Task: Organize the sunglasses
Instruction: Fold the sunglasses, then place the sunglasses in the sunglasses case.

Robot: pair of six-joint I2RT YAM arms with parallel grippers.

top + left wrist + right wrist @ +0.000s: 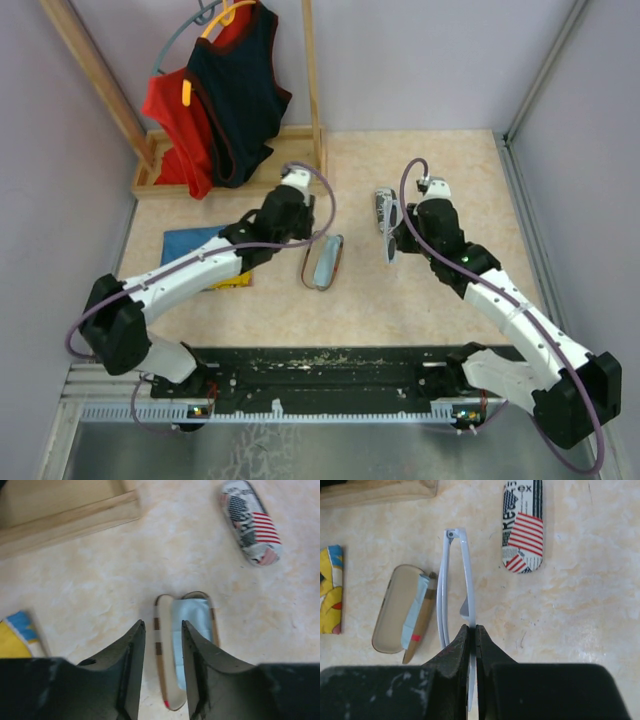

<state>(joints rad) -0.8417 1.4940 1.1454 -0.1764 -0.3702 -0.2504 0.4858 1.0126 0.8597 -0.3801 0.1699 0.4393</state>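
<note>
Two robot arms reach over a beige marbled table (420, 300). A wooden clothes rack (315, 90) stands at the table's far left and carries a red top (170, 120) and a dark navy top (240, 90). Near the middle lies an open oblong case with a striped rim (162, 605) and a light-blue cloth (192, 625) inside. The left hand (162, 625) hangs over that rim with its fingers partly spread, gripping nothing. A closed flag-print case (252, 522) lies well apart to the right. The right hand (471, 627) is clamped tight on the white-grey thin-armed sunglasses (468, 575), which are between the two cases. Whether they touch the table I cannot tell.
</note>
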